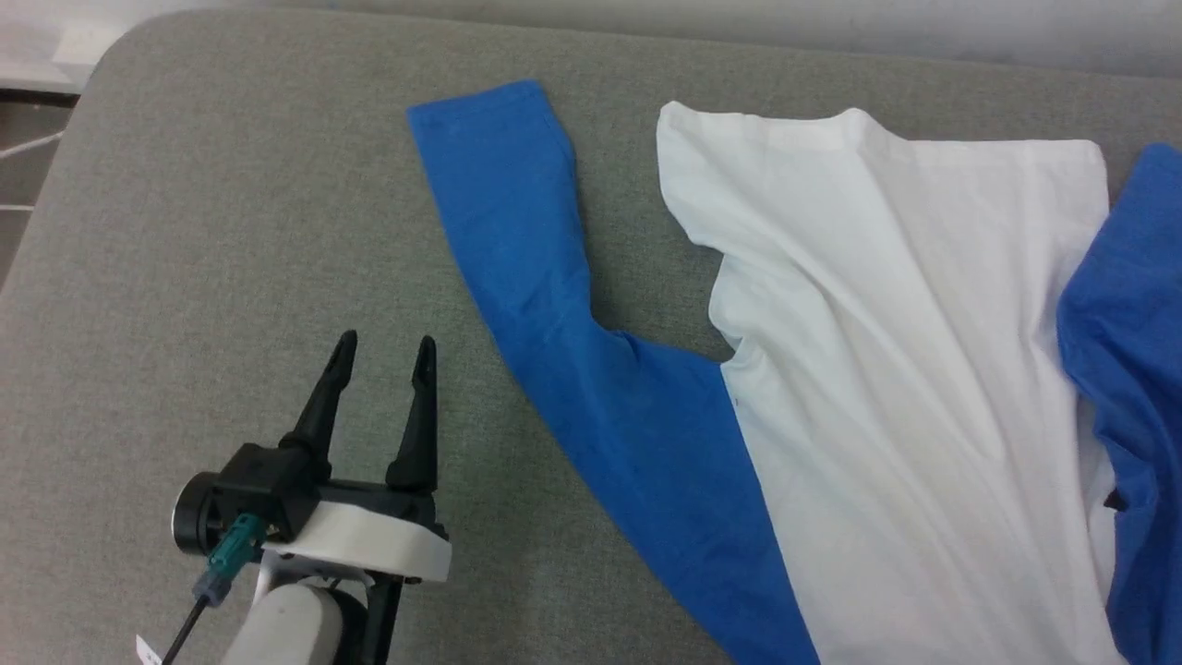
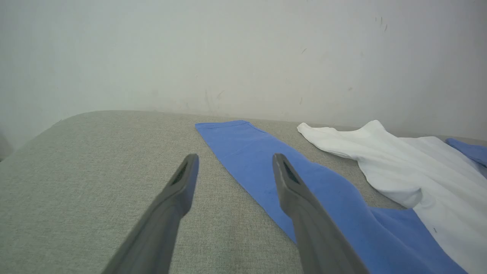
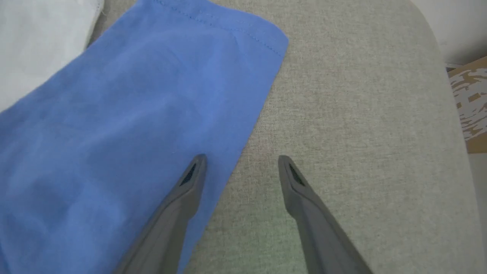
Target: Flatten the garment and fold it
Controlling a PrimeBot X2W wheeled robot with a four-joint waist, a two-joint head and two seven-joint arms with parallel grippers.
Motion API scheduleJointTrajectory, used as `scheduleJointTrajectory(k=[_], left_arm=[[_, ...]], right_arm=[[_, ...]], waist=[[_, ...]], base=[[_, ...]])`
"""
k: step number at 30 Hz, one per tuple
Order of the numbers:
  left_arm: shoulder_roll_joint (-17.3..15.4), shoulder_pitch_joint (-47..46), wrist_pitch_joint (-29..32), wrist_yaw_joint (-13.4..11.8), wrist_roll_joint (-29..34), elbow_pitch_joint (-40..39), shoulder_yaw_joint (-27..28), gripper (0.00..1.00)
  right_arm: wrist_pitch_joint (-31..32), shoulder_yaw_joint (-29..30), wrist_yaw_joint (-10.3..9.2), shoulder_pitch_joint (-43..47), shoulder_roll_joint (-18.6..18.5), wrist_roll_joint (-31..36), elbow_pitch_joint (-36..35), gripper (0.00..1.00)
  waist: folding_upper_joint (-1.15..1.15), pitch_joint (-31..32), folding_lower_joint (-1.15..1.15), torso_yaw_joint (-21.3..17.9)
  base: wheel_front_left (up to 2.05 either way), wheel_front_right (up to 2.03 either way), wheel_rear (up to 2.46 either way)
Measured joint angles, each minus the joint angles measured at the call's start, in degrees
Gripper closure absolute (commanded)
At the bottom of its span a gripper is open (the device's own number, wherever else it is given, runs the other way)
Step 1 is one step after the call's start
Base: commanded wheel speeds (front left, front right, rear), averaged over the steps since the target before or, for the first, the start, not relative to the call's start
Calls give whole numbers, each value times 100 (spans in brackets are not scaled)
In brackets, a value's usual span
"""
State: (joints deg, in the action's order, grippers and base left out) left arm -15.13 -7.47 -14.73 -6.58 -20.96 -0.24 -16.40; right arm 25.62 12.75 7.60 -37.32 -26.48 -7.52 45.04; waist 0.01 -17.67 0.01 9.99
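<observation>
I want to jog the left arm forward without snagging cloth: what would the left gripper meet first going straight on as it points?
Hard to say: the left gripper, open, points just left of the blue sleeve of the garment. Its right finger may brush the sleeve edge or pass above it; height is unclear.

This is looking like a plain test room or robotics lab rather than a home. A wide desk (image 1: 185, 231), padded in grey woven fabric with rounded corners, is backing straight onto a bare pale wall (image 2: 228, 57) that is showing small scuffs and marks. The left gripper (image 1: 386, 342) of a robot arm is hanging over the fabric. Past the desk's edge in the right wrist view a brown-and-white patch (image 3: 470, 95) is showing, too cropped to identify, and blurred pale shapes (image 1: 37, 55) are sitting beyond the desk's far left corner
</observation>
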Motion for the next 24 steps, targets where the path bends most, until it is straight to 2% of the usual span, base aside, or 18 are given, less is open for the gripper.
scheduleJointTrajectory(k=[4, 5, 6, 7, 13, 20, 24], left_arm=[[40, -26, 0, 7, 33, 1, -23, 0], [45, -26, 0, 7, 40, 7, -24, 0], [51, -26, 0, 7, 40, 11, -25, 0], [56, -26, 0, 7, 40, 18, -25, 0], [69, -24, 0, 9, 41, 110, -21, 0], [68, -24, 0, 48, 41, 138, -34, 0], [69, -24, 0, 48, 41, 132, -38, 0]], right_arm=[[-62, 197, 0, -147, -5, 282, 341, 0], [-92, 204, -5, -176, -10, 333, 396, 20], [-120, 219, -7, -202, -9, 363, 441, 97], [-170, 238, -7, -221, -8, 360, 486, 100], [-573, 296, 5, -235, 12, 426, 737, 100], [-1000, 725, 2, -108, -626, 1032, 921, 100], [-1071, 1029, 2, -107, -867, 1340, 925, 100]], waist=[[0, -119, 0, 123], [0, -141, 0, 146], [0, -159, -1, 167], [0, -171, -1, 182], [0, -85, 0, 137], [0, 118, -1, -45], [0, 162, -1, -128]], base=[[0, 0, 0], [0, 0, 0], [0, 0, 0], [0, 0, 0], [0, 0, 0], [0, 0, 0], [0, 0, 0]])
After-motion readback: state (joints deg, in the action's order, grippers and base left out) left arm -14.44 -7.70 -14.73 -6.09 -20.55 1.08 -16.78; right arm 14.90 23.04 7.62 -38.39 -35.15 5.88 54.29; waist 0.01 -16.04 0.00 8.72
